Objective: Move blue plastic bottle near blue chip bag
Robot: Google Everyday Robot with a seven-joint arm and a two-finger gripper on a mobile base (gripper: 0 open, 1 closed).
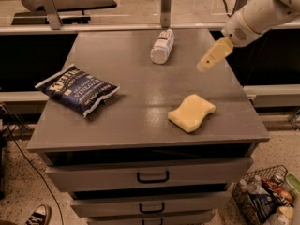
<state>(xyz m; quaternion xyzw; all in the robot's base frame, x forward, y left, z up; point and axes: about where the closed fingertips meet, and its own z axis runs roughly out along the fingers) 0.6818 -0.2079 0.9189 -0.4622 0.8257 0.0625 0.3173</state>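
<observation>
The blue plastic bottle lies on its side near the far edge of the grey table, clear with a white-and-blue label. The blue chip bag lies flat at the left of the table, navy with white lettering. The bottle and the bag are far apart. My gripper comes in from the upper right on a white arm and hangs above the table's right side, to the right of the bottle and apart from it. It holds nothing.
A yellow sponge lies at the front right of the table. Drawers with black handles are below the top. A wire basket of items stands on the floor at lower right. A rail runs behind the table.
</observation>
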